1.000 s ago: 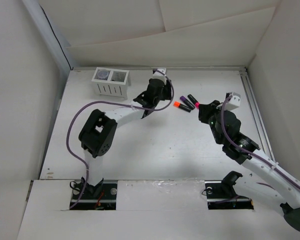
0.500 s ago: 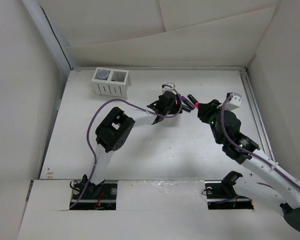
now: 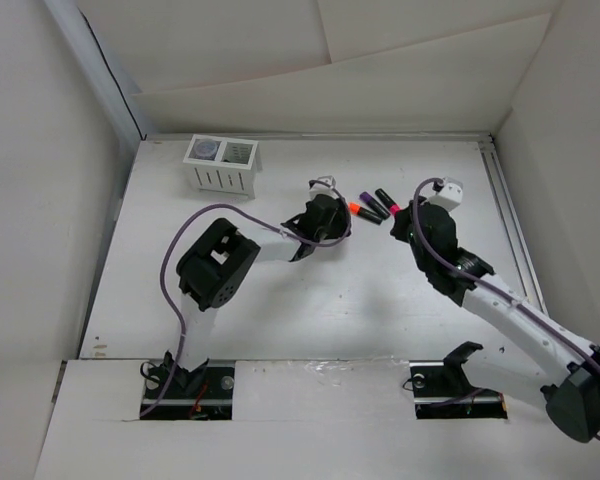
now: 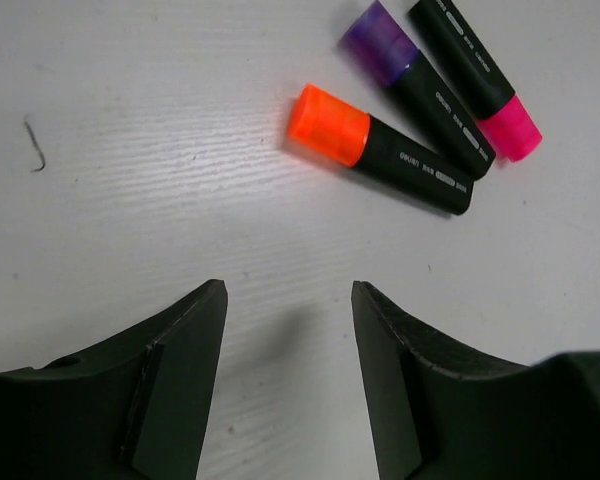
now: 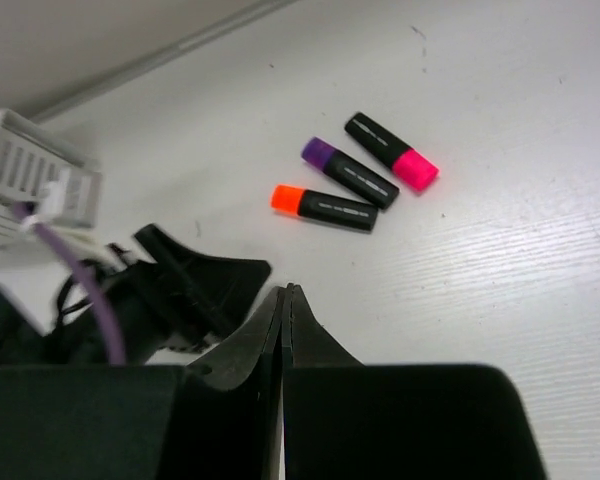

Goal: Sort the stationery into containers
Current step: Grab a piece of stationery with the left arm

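Note:
Three short black markers lie side by side on the table: an orange-capped one [image 3: 364, 212] [image 4: 380, 150] [image 5: 322, 208], a purple-capped one [image 3: 373, 205] [image 4: 415, 85] [image 5: 350, 173] and a pink-capped one [image 3: 385, 197] [image 4: 475, 75] [image 5: 392, 151]. My left gripper [image 3: 342, 224] [image 4: 288, 295] is open and empty, just short of the orange cap. My right gripper [image 3: 403, 222] [image 5: 285, 291] is shut and empty, to the right of the markers. The white organiser [image 3: 222, 176] [image 5: 25, 165] stands at the back left. A round pale piece [image 3: 208, 150] lies in its left compartment. No blue-and-white roll shows.
White walls enclose the table on the left, back and right. The left arm's purple cable [image 3: 195, 215] loops over the table. The left gripper [image 5: 195, 275] shows in the right wrist view, close in front of my right fingers.
My left gripper has moved down to the orange marker. My right arm has lowered a little beside the markers.

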